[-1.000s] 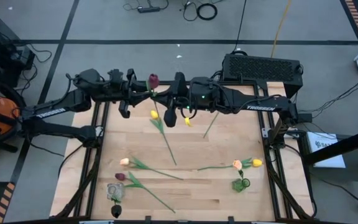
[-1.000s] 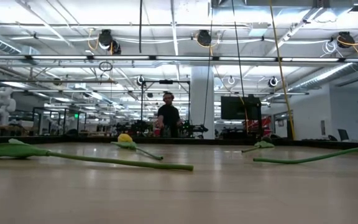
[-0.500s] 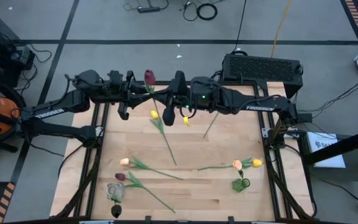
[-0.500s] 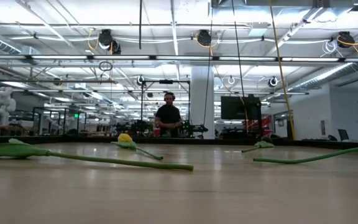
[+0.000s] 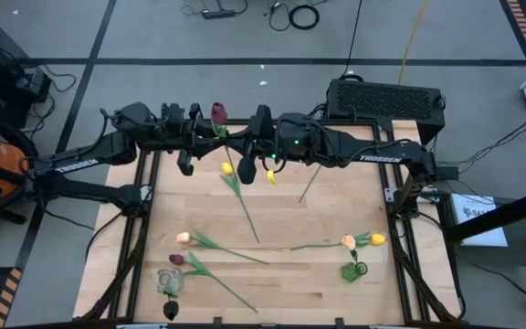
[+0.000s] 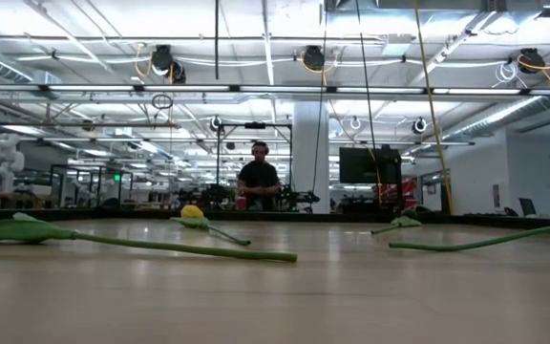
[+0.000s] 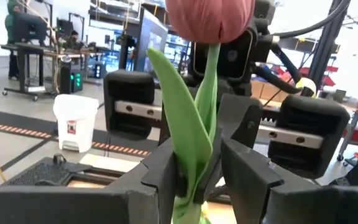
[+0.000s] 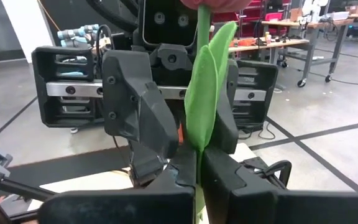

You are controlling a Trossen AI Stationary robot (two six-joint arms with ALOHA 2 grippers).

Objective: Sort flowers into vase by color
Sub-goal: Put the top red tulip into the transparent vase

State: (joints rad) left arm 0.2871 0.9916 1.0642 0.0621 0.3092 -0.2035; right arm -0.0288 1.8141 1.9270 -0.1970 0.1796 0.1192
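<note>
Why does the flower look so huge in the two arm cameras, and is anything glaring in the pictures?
Left wrist view: the dark red tulip sits right at the lens, so it looms large and its head is cut off. Right wrist view: its leaf fills the middle. Low view: the ceiling lights glare white, leaving the person dark.

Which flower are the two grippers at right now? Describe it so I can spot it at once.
Look at the far edge of the table, where the left gripper and right gripper meet. The right one is shut on, and the left one part open around, the dark red tulip, which is lifted between them. It is the only flower off the wood; the other flowers lie flat on the table.
</note>
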